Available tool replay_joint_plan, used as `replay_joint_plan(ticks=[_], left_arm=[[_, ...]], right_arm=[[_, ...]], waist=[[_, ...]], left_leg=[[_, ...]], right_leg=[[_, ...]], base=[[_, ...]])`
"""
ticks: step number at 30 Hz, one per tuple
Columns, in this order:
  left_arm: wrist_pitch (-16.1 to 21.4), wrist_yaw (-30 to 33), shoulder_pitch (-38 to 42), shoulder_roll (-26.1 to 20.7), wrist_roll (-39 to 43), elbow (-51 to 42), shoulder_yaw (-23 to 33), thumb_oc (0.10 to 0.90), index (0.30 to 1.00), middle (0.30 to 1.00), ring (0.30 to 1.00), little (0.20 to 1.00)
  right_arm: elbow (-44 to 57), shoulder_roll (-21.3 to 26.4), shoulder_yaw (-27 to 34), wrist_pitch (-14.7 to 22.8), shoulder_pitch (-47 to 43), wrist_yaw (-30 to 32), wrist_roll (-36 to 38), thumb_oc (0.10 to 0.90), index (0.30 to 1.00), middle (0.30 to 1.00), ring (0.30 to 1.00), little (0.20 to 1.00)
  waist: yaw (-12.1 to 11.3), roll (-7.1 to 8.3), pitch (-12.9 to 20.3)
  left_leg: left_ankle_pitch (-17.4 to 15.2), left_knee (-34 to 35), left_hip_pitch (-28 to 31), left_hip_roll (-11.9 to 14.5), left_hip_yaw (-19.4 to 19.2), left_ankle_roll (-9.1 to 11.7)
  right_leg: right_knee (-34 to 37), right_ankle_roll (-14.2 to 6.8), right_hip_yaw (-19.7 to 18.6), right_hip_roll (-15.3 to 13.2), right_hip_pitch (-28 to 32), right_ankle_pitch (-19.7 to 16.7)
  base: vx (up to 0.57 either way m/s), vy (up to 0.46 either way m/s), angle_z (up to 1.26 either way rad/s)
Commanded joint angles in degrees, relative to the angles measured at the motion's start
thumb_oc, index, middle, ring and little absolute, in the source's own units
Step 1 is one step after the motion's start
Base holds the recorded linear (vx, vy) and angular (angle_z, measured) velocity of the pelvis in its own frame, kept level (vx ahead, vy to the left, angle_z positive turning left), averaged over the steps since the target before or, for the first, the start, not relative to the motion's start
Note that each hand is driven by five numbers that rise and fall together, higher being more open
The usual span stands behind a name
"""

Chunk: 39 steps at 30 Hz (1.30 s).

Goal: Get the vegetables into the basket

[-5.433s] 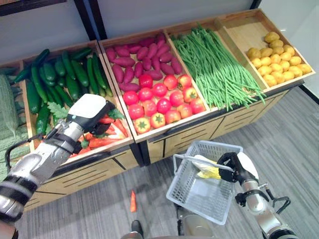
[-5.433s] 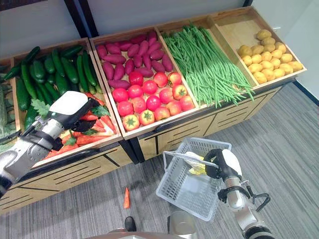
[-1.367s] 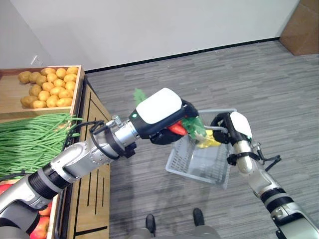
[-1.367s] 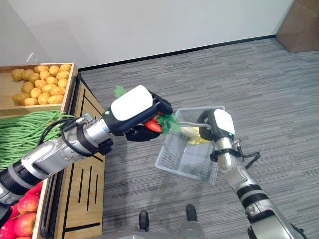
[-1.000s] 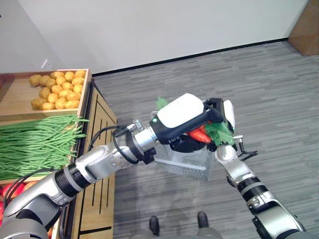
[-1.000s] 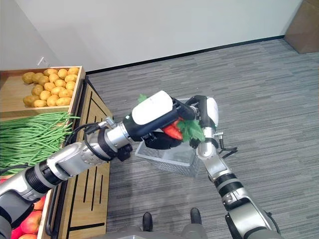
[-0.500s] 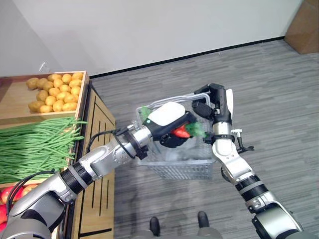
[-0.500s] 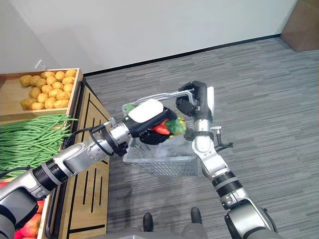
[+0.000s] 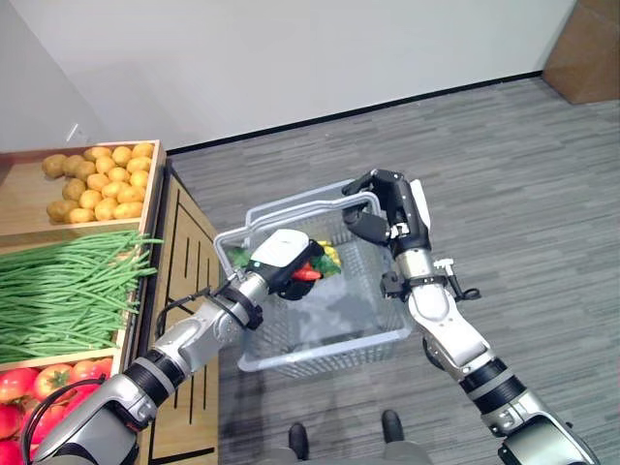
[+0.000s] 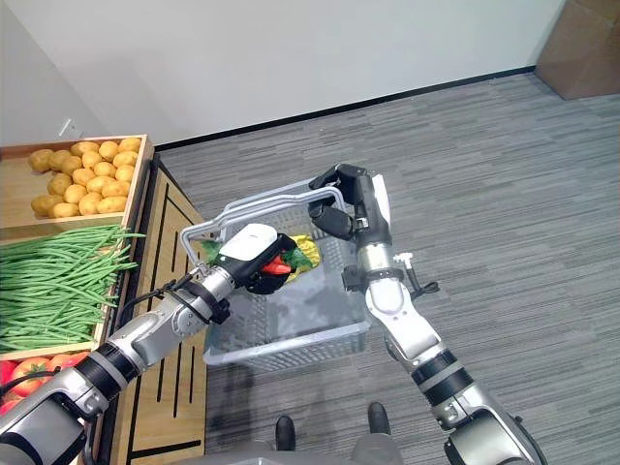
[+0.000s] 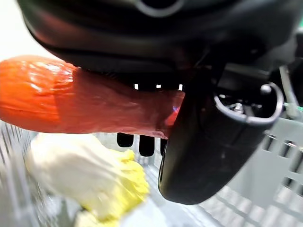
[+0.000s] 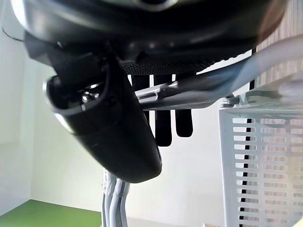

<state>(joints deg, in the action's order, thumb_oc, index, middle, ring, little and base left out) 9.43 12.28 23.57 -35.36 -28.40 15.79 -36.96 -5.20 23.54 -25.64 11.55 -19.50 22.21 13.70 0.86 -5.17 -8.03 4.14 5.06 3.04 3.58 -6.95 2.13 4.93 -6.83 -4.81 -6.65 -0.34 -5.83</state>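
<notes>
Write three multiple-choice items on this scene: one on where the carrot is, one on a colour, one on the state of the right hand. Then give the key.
1. Where is the carrot?
A. lying on the floor
B. in the left robot hand, inside the basket
C. in the potato crate

2. What colour is the leafy vegetable already in the basket?
A. purple
B. pale yellow
C. blue

3. What is the right robot hand doing?
A. hanging open, holding nothing
B. pressing on the green beans
C. curled round the basket handle

Key: 1 B, the left wrist view shows the fingers round the carrot above the basket's mesh; 2 B, it shows pale yellow beneath the carrot; 3 C, the right wrist view shows the fingers wrapped on the handle.
</notes>
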Motion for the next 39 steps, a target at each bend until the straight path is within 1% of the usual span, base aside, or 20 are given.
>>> replay_joint_plan(ticks=[1,5,7,8,10,12,14,15,17,18,20,21,25,27,30,35,37,38,39], left_arm=[[-0.43,5.33,4.91,-0.38,-2.08,3.68,4.74,0.9,1.0,1.0,1.0,1.0],[-0.29,5.56,4.01,0.69,-1.0,2.88,5.98,0.9,1.0,1.0,1.0,1.0],[0.53,5.07,4.24,0.97,0.04,0.73,5.77,0.9,1.0,1.0,1.0,1.0],[1.35,4.43,4.09,1.27,2.24,-1.87,5.89,0.9,1.0,1.0,1.0,1.0],[1.32,4.36,4.04,1.21,2.3,-1.97,5.93,0.9,1.0,1.0,1.0,1.0],[2.89,2.99,4.23,1.95,6.62,-6.49,5.65,0.9,1.0,1.0,1.0,1.0],[3.03,2.79,4.31,1.95,7.41,-7.38,5.52,0.9,1.0,1.0,1.0,1.0],[4.12,1.72,4.82,2.02,9.7,-10.65,4.77,0.9,1.0,1.0,1.0,1.0],[4.76,0.82,4.89,1.87,11.47,-13.32,4.4,0.9,1.0,1.0,1.0,1.0],[5.75,-0.12,4.85,1.57,13.53,-16.36,4.17,0.9,1.0,1.0,1.0,1.0],[5.69,-0.21,4.81,1.5,13.61,-16.48,4.21,0.9,1.0,1.0,1.0,1.0],[6.58,-1.12,4.44,1.24,16.33,-19.36,3.95,0.9,1.0,1.0,1.0,1.0],[7.36,-1.93,2.21,-0.25,21.82,-24.04,4.39,0.9,1.0,1.0,1.0,1.0],[7.61,-2.54,-0.27,-1.37,25.31,-26.14,5.21,0.9,1.0,1.0,1.0,1.0],[8.27,-5.68,-3.76,-4.91,29.57,-29.06,6.02,0.9,1.0,1.0,1.0,1.0],[8.41,-11.22,-11.38,-9.61,39.52,-29.34,8.28,0.9,1.0,1.0,1.0,1.0],[8.27,-12.73,-14.11,-10.36,42.88,-29.03,9.66,0.9,1.0,1.0,1.0,1.0],[8.19,-13.13,-15.83,-10.0,44.98,-28.52,10.51,0.9,1.0,1.0,1.0,1.0],[7.97,-13.68,-16.65,-10.21,45.65,-28.47,10.91,0.9,1.0,1.0,1.0,1.0]], right_arm=[[12.88,-3.53,2.92,11.35,-4.72,0.03,1.92,0.4,0.3,0.3,0.3,0.3],[12.24,-3.35,2.76,10.84,-3.67,-0.86,2.33,0.4,0.3,0.3,0.3,0.3],[11.37,-3.28,2.71,10.33,-3.58,-0.96,1.41,0.4,0.3,0.3,0.3,0.3],[10.88,-3.42,2.88,10.01,-3.36,-0.83,1.06,0.4,0.3,0.3,0.3,0.3],[10.87,-3.43,2.87,10.01,-3.36,-0.83,1.06,0.4,0.3,0.3,0.3,0.3],[9.84,-3.53,3.24,9.39,-2.95,-0.39,0.1,0.4,0.3,0.3,0.3,0.3],[9.66,-3.53,3.24,9.43,-2.93,-0.36,0.1,0.4,0.3,0.3,0.3,0.3],[9.07,-3.43,3.5,9.09,-2.83,-0.11,-0.97,0.4,0.3,0.3,0.3,0.3],[8.5,-3.4,3.73,9.08,-2.53,0.19,-1.54,0.4,0.3,0.3,0.3,0.3],[7.59,-3.2,4.07,8.56,-2.5,0.7,-3.16,0.4,0.3,0.3,0.3,0.3],[7.58,-3.23,4.07,8.56,-2.5,0.73,-3.2,0.4,0.3,0.3,0.3,0.3],[6.67,-2.88,4.7,8.4,-2.25,1.14,-3.96,0.4,0.3,0.3,0.3,0.3],[4.3,-1.85,6.23,7.16,-1.45,2.53,-7.31,0.4,0.3,0.3,0.3,0.3],[2.66,-1.21,7.63,6.55,-0.84,3.45,-8.84,0.4,0.3,0.3,0.3,0.3],[-0.28,-0.25,9.56,5.62,-0.18,4.1,-10.69,0.4,0.3,0.3,0.3,0.3],[-6.51,1.05,12.73,4.12,-0.12,4.93,-13.17,0.4,0.3,0.3,0.3,0.3],[-9.37,1.66,13.9,3.64,-0.11,5.1,-13.48,0.4,0.3,0.3,0.3,0.3],[-10.92,2.09,14.67,3.21,0.21,5.23,-14.04,0.4,0.3,0.3,0.3,0.3],[-11.53,2.12,14.93,3.27,0.25,5.21,-13.93,0.4,0.3,0.3,0.3,0.3]], waist=[[-0.68,3.65,5.98],[-0.52,3.72,5.94],[-0.57,3.78,6.1],[-0.63,3.77,6.18],[-0.6,3.77,6.19],[-0.64,3.81,6.31],[-0.6,3.84,6.33],[-0.68,3.87,6.32],[-0.69,3.9,6.35],[-0.79,3.88,6.42],[-0.77,3.9,6.42],[-0.91,3.91,6.41],[-1.3,4.03,6.46],[-1.58,4.14,6.38],[-2.06,4.14,6.27],[-2.94,4.17,6.09],[-3.31,4.14,5.98],[-3.56,4.18,5.84],[-3.56,4.16,5.81]], left_leg=[[-2.21,-0.06,0.33,1.11,0.27,2.68],[-2.25,-0.06,0.44,1.19,0.22,2.75],[-2.26,-0.06,0.47,1.17,0.38,2.72],[-2.22,-0.06,0.49,1.11,0.54,2.73],[-2.22,-0.06,0.49,1.11,0.56,2.73],[-2.19,-0.06,0.35,1.02,0.84,2.68],[-2.16,-0.06,0.3,0.98,0.93,2.67],[-2.13,-0.06,0.22,0.95,1.2,2.65],[-2.15,-0.06,0.17,0.88,1.39,2.62],[-2.16,-0.06,0.12,0.81,1.52,2.57],[-2.16,-0.06,0.12,0.81,1.53,2.57],[-2.2,-0.06,0.05,0.76,1.66,2.52],[-2.21,-0.06,0.06,0.61,1.99,2.4],[-2.14,-0.06,-0.06,0.51,2.21,2.29],[-2.1,-0.06,-0.18,0.41,2.57,2.23],[-2.07,-0.06,-0.2,0.34,2.86,2.06],[-1.99,-0.06,-0.19,0.35,3.06,2.02],[-1.93,-0.06,-0.25,0.3,3.17,1.98],[-1.91,-0.06,-0.25,0.3,3.23,1.96]], right_leg=[[0.07,-3.22,4.41,-1.64,0.96,0.18],[0.07,-3.14,4.61,-1.69,1.12,0.19],[0.07,-3.09,4.76,-1.67,1.22,0.22],[0.07,-3.04,4.81,-1.66,1.29,0.24],[0.07,-3.04,4.83,-1.66,1.29,0.24],[0.07,-2.97,5.04,-1.7,1.39,0.33],[0.07,-2.97,5.09,-1.72,1.39,0.33],[0.07,-2.92,5.17,-1.8,1.46,0.36],[0.07,-2.94,5.23,-1.84,1.52,0.38],[0.07,-2.97,5.32,-1.94,1.6,0.38],[0.07,-2.97,5.34,-1.94,1.61,0.39],[0.07,-2.97,5.47,-2.0,1.65,0.42],[0.07,-2.95,5.77,-2.16,1.76,0.37],[0.07,-2.93,5.89,-2.23,1.79,0.32],[0.07,-2.91,6.1,-2.33,1.77,0.22],[0.07,-2.72,6.33,-2.29,1.88,0.3],[0.07,-2.63,6.36,-2.23,1.92,0.37],[0.07,-2.57,6.41,-2.21,1.92,0.37],[0.07,-2.55,6.42,-2.19,1.93,0.4]], base=[[0.0,0.0,0.0],[0.0,0.0,0.0],[0.0,0.0,0.0],[0.0,0.0,0.0],[0.0,0.0,0.0],[0.0,0.0,0.0],[0.0,0.0,0.0],[0.0,0.0,0.0],[0.0,0.0,0.0],[0.0,0.007,0.03],[0.0,0.005,0.03],[0.0,0.004,0.05],[0.0,0.005,0.07],[0.0,-0.002,0.09],[0.0,-0.002,0.02],[0.0,-0.003,0.02],[0.01,-0.003,0.02],[0.0,0.0,0.0],[0.0,0.0,0.0]])
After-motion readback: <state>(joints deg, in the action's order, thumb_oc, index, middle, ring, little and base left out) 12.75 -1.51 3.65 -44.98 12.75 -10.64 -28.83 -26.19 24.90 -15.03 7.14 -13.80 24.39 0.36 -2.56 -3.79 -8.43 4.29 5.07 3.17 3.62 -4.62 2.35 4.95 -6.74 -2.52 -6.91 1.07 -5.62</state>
